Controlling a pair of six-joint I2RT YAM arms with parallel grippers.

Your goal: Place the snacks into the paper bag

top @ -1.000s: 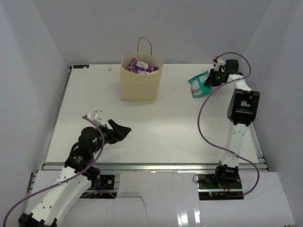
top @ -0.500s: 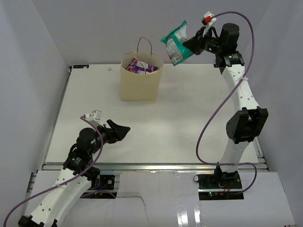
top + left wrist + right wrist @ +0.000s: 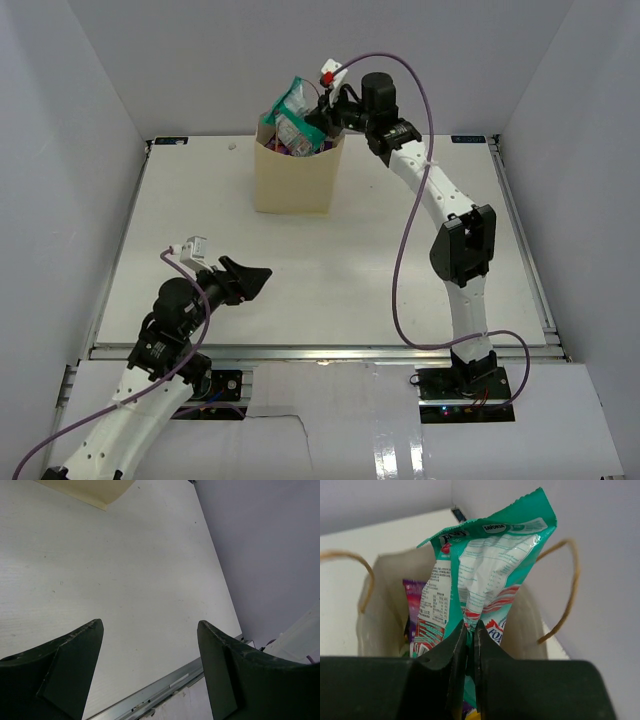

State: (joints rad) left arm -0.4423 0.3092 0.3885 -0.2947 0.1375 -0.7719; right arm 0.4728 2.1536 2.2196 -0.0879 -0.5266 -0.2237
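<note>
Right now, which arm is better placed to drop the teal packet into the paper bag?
Right. The right gripper is shut on the teal packet, above the open mouth of the paper bag. The left gripper hangs open and empty, far from the bag.

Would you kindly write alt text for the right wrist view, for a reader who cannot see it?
The right gripper pinches a teal snack pouch upright over the open paper bag. A purple packet lies inside the bag.
</note>
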